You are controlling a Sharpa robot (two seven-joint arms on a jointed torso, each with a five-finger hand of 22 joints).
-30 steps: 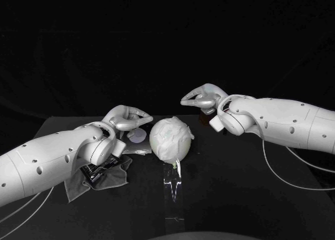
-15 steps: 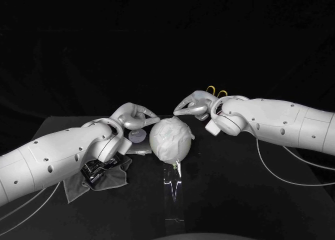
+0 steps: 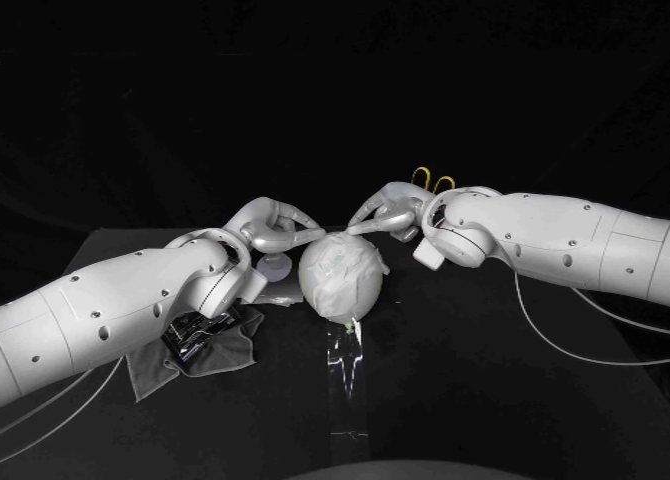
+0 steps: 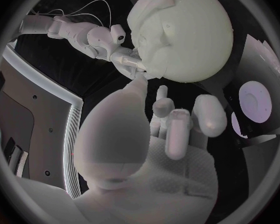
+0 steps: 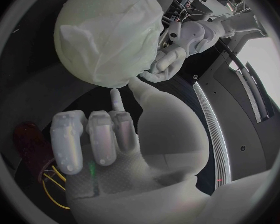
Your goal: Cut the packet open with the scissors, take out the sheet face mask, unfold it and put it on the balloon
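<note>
The pale balloon (image 3: 345, 282) stands mid-table with the white sheet mask (image 3: 340, 262) draped over it; the mask (image 5: 105, 32) looks creased. My left hand (image 3: 272, 230) and right hand (image 3: 387, 213) meet at the balloon's far top from either side. Their fingertips reach the mask's upper edge, and I cannot tell whether they pinch it. In the left wrist view my left hand (image 4: 168, 124) has its thumb stretched toward the balloon (image 4: 187, 35), and the right hand (image 4: 124, 59) touches its edge. The right hand (image 5: 105, 132) points one finger at it. The scissors' yellow handles (image 3: 432, 181) lie behind the right wrist.
A grey cloth (image 3: 205, 356) with a black object (image 3: 200, 329) on it lies under the left forearm. A silver packet (image 3: 273, 296) and a small round white thing (image 3: 278, 268) sit left of the balloon. A clear strip (image 3: 344, 372) runs toward the front edge.
Both hands have closed in on the balloon's top from either side. The right hand came down and left, uncovering the yellow scissor handles behind it.
</note>
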